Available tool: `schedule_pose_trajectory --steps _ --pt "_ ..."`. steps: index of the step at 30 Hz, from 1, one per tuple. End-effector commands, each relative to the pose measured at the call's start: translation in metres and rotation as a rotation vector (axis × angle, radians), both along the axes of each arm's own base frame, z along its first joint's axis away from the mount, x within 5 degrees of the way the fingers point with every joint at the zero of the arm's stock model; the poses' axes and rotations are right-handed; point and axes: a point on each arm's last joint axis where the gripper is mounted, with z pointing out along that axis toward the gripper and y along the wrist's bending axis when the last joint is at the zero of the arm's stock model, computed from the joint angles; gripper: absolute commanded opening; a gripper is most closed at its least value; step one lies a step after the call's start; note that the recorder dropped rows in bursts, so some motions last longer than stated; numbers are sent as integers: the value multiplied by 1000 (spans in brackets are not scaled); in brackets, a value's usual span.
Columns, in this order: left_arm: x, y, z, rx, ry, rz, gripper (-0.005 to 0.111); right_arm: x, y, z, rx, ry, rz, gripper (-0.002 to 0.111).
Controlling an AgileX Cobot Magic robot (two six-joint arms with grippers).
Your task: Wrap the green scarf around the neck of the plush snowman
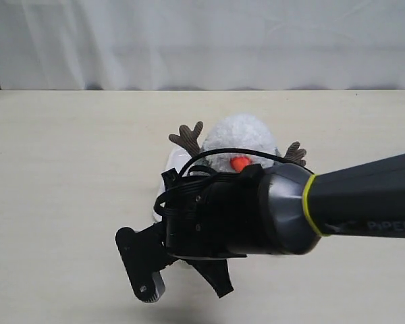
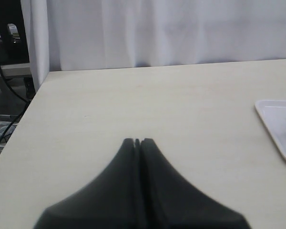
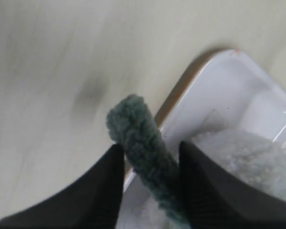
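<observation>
The plush snowman stands in a white tray. Its head, orange nose and twig arms show above my right arm, which hides the neck and body. My right gripper reaches across in front of it, near the tray's left front corner. In the right wrist view the green scarf runs slantwise between the parted fingers of the right gripper. It leans on one finger, with a gap beside the other, and its rounded end sticks out past the tips. The snowman's white fur lies behind. My left gripper is shut and empty.
The tray's rim lies just beyond my right fingertips, above the pale table. The left wrist view shows one tray corner off to the side, the table's edge, and a white curtain behind it.
</observation>
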Motion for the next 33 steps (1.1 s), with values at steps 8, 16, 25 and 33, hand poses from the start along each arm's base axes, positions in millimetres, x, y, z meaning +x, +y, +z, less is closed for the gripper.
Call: schedule_pose_trajectory --steps 8,16,25,33 --pt "0 0 0 -4 -9 -1 0 -76 21 67 248 -36 -113 61" --pt "0 0 0 -4 -9 -1 0 -67 4 121 575 -207 -352 22" --pt "0 0 0 -4 -9 -1 0 -9 -43 140 851 -87 -800 4" --pt "0 0 0 -4 -9 -1 0 44 -63 150 883 154 -1062 4"
